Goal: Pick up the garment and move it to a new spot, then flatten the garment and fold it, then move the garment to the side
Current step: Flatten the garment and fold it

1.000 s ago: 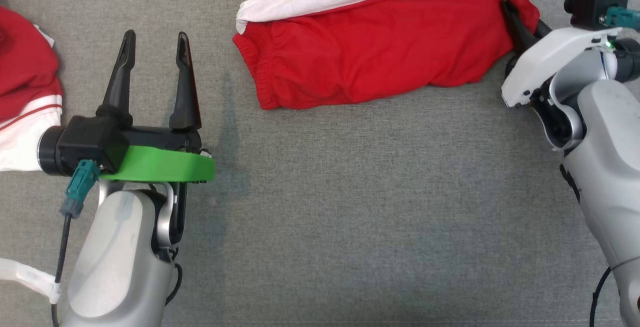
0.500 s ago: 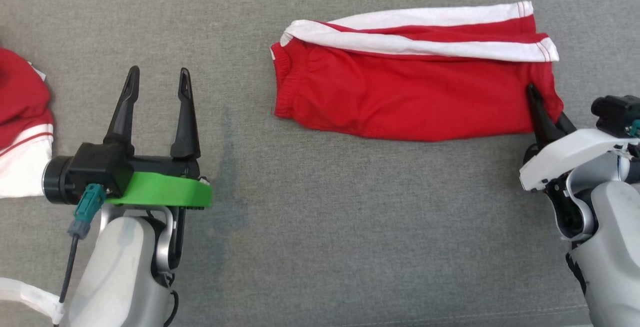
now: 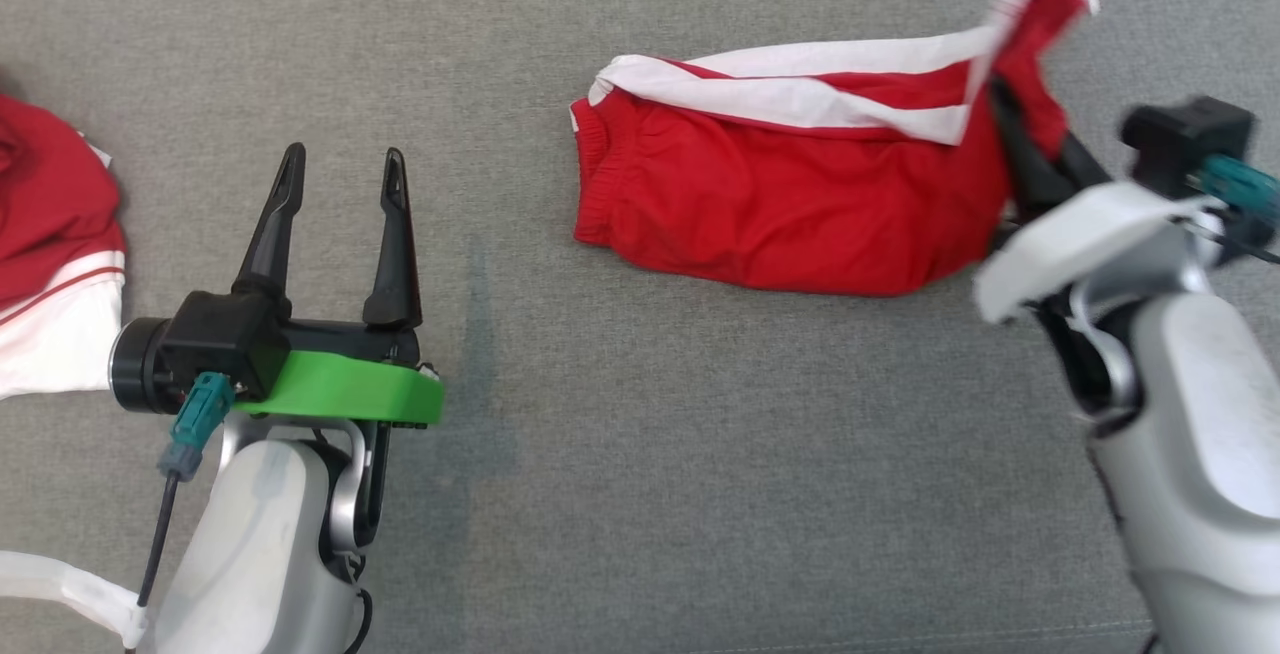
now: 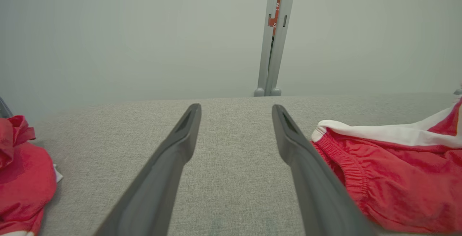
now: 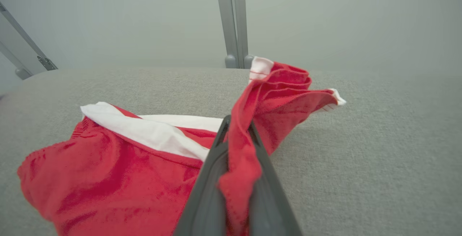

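The garment [image 3: 790, 204] is a pair of red shorts with white side stripes, lying on the grey cloth surface right of centre. Its right end is lifted and bunched. My right gripper [image 3: 1010, 109] is shut on that raised hem; in the right wrist view the red cloth [image 5: 238, 164] is pinched between the two fingers, with the garment [image 5: 108, 178] trailing left. My left gripper [image 3: 342, 169] stands open at the lower left, nothing between its fingers. In the left wrist view the open gripper [image 4: 236, 113] points at bare cloth, the garment [image 4: 393, 178] lying to its right.
Another red and white garment [image 3: 50, 234] lies at the left edge, also seen as a red heap [image 4: 21, 182] in the left wrist view. A grey post [image 4: 272, 37] and pale wall stand beyond the surface's far edge. Bare grey cloth [image 3: 700, 454] lies between the arms.
The right gripper has lifted the garment's right end, which now stands bunched instead of lying flat. The head view has shifted slightly. The left gripper stays open.
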`<state>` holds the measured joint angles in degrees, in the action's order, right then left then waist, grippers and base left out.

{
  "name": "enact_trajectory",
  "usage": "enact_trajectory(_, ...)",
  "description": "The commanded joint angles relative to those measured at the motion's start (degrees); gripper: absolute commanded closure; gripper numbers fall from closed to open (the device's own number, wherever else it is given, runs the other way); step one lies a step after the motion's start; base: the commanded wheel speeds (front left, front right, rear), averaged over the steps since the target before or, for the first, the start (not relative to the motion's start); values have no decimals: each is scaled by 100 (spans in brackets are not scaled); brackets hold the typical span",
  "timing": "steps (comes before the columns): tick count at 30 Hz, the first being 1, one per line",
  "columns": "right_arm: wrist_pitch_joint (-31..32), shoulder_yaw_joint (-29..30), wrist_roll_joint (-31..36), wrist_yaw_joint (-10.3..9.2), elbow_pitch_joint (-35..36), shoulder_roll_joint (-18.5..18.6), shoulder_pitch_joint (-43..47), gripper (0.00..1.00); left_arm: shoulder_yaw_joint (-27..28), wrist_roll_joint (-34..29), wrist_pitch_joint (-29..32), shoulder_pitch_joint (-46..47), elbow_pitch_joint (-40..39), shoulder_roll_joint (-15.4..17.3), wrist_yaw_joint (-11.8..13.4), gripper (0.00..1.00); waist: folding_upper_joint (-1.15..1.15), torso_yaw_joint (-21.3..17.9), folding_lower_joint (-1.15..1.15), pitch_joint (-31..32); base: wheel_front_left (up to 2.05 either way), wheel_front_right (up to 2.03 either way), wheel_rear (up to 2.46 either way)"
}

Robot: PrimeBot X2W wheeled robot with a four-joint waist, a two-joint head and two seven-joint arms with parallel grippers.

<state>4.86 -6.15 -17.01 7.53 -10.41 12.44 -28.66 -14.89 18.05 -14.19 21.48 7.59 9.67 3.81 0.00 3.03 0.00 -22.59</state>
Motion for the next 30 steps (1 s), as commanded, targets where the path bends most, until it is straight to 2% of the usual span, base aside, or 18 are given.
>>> enact_trajectory(1,64,-212,11,-8,60,-112,-153,100,-9,30,-14,40,13,-17,1,0,0,59,0,29,0,0,0)
enact_trajectory(4,173,-864,8,-8,9,-325,-533,100,-38,60,-32,94,37,-67,-18,0,0,167,0,37,0,0,0)
enact_trajectory(8,192,-1784,-212,-8,-471,-684,-820,100,-78,77,-51,133,96,-129,-40,0,0,380,0,5,0,0,0)
enact_trajectory(15,-61,-2440,-466,-8,-1114,-862,-783,100,-57,95,-85,95,167,-189,-53,0,0,519,0,-20,0,0,0)
enact_trajectory(16,-109,-2506,-502,-8,-1191,-871,-780,89,-49,93,-90,87,181,-195,-54,0,0,522,0,-16,0,0,0)
enact_trajectory(17,-172,-2536,-515,-8,-1218,-878,-792,58,-47,91,-94,81,191,-201,-53,0,0,523,0,-11,0,0,0)
enact_trajectory(18,-278,-2578,-503,-8,-1247,-882,-815,0,-39,89,-97,74,202,-208,-49,0,0,522,0,-2,0,0,0)
enact_trajectory(25,-1258,-2665,-582,-8,-827,-715,-772,0,27,60,-99,-33,259,-189,-26,0,0,434,0,131,0,0,0)
enact_trajectory(30,-1712,-1920,-365,-8,-261,-479,-416,0,77,2,-101,-160,256,-103,29,0,0,306,0,282,0,0,0)
